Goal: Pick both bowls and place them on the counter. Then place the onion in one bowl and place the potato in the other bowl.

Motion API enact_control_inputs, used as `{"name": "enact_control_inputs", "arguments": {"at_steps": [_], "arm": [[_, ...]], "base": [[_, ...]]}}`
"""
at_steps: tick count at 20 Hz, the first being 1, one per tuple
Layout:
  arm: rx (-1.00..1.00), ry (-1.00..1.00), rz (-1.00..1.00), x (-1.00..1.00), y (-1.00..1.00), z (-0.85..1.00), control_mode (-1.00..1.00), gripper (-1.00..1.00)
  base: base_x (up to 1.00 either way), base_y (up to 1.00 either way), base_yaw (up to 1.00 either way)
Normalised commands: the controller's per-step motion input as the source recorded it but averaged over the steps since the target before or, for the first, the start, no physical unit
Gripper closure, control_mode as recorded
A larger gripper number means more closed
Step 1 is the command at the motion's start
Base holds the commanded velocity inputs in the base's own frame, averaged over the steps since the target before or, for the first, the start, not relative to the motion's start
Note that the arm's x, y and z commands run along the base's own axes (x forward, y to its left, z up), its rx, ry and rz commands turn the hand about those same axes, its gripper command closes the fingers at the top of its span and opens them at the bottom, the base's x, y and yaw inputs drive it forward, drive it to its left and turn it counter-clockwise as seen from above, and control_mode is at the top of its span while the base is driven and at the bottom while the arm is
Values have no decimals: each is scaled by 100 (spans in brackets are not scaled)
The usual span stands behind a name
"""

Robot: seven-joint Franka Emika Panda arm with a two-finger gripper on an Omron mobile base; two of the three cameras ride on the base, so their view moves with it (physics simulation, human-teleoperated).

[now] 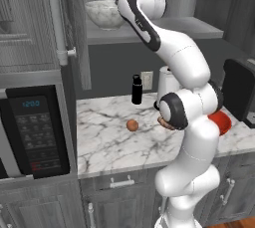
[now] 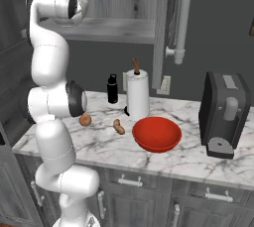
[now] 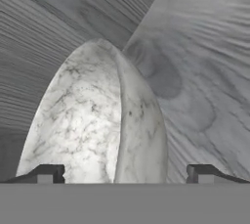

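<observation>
The arm reaches up to the grey shelf (image 1: 189, 29), where the marble bowl (image 1: 104, 13) sits inside the open cabinet. From the hand camera, the gripper (image 3: 124, 173) has its 2 fingertips (image 3: 46, 174) spread wide, one on each side of the bowl's near rim, with the marble bowl (image 3: 93, 120) right in front and the wood grain of the cabinet behind it. The fingers do not visibly press on the bowl; whether they touch it cannot be told.

Down on the white marble counter (image 1: 104, 142), the red bowl (image 2: 157, 134) sits upright near the front edge, just left of the black coffee machine (image 2: 223, 114) as the right base view shows it. In the left base view only a part of the red bowl (image 1: 221, 121) shows past the arm. The potato (image 2: 118, 127) lies just left of the red bowl, apart from it. The onion (image 1: 132, 125) rests on open counter, well away from the bowl, and in the right base view the onion (image 2: 85, 120) sits beside the arm's elbow.

Behind them stand a paper towel roll (image 2: 138, 93) and a small black bottle (image 2: 113, 88). A microwave (image 1: 35, 132) sits at the counter's left end.
</observation>
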Motion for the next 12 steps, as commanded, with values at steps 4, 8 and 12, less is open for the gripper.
{"name": "enact_control_inputs", "arguments": {"at_steps": [4, 8, 12], "arm": [[0, 4, 0, 14, 11, -3, -100, -100], [0, 4, 0, 3, 16, -14, -100, 100], [0, 1, 0, 0, 10, -19, -100, 100]], "base": [[0, 0, 0], [0, 0, 0], [0, 0, 0]]}}
